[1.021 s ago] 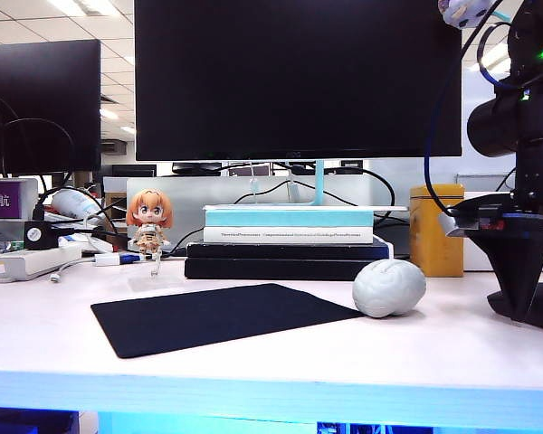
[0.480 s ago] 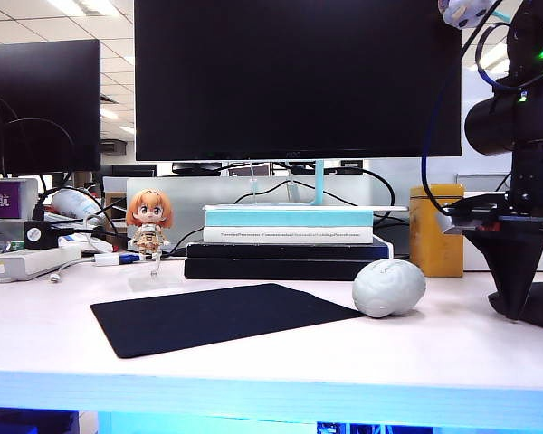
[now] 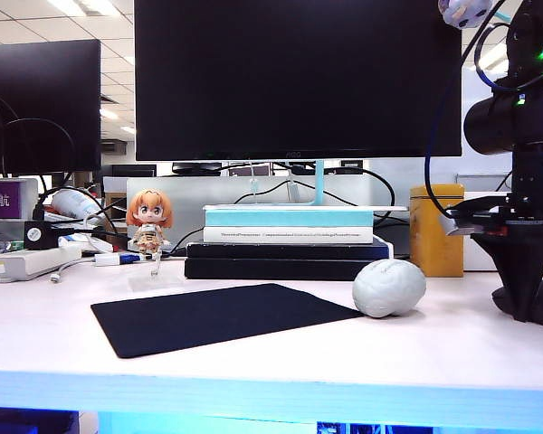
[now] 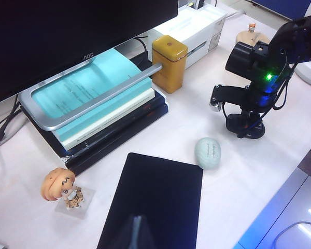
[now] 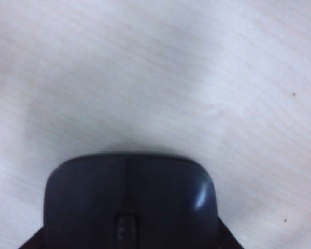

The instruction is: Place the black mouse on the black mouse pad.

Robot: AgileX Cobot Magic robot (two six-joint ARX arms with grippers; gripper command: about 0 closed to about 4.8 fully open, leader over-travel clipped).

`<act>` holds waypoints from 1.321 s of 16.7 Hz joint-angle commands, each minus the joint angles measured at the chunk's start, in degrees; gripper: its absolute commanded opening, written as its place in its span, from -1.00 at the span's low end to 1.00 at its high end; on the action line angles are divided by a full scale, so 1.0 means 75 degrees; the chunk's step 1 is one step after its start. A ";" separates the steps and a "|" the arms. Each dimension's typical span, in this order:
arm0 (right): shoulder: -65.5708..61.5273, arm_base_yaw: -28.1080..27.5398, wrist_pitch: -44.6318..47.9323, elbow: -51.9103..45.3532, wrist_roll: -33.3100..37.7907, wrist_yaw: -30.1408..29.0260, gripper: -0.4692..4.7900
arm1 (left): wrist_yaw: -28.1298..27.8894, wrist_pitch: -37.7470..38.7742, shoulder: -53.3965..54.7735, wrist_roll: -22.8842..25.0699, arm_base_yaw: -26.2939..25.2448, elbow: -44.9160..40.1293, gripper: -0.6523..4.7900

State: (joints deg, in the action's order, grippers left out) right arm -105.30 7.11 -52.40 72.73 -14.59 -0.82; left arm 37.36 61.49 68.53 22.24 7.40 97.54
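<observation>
Black on pale wood: in the exterior view the black mouse pad [image 3: 222, 316] lies flat on the table [image 3: 452, 348] in front of the stacked books [image 3: 288, 242] under the big monitor [image 3: 297, 80]. Just off its right corner sits the grey brain-shaped ball [image 3: 389, 287], and a yellow tin [image 3: 437, 230] stands behind that. A small figurine [image 3: 149, 220] stands at the left. At the far right edge the right gripper [image 3: 528, 303] points down at the table, with something dark and low beside it at the frame edge.

Over to the left wrist view, looking down from above the pad: only a dark sliver of the left gripper [image 4: 136, 234] shows at the frame edge, and its jaws stand together. Across the table the right arm [image 4: 259, 67] leans down over the black mouse [image 4: 244, 126], well apart from the pad.

Right wrist view: the mouse fills the lower frame, scroll wheel visible, resting on the bare table. Dark finger edges flank its sides, but whether they press it I cannot tell.
</observation>
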 commanded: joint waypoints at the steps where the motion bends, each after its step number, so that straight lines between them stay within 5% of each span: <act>1: -0.0061 -0.0003 0.0020 -0.0044 0.0006 -0.0023 0.03 | 0.0052 -0.0099 -0.0012 -0.0020 -0.0003 0.0032 -0.78; 7: 0.0271 -0.0003 -0.0364 0.0140 0.0003 -0.0050 0.03 | 0.0052 -0.0105 -0.0012 -0.0020 -0.0003 0.0032 -0.78; 13: 0.0309 0.0163 -0.1958 0.2136 -0.0041 -0.0105 0.03 | 0.0052 -0.0108 -0.0012 -0.0020 -0.0003 0.0032 -0.78; 22: 0.0286 0.2180 -0.1754 0.4677 0.0178 -0.0099 0.03 | 0.0055 -0.0128 -0.0012 -0.0023 -0.0003 0.0032 -0.78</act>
State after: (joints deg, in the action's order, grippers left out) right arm -103.31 22.37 -67.20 107.31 -13.74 -1.32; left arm 37.36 61.25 68.53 22.22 7.40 97.54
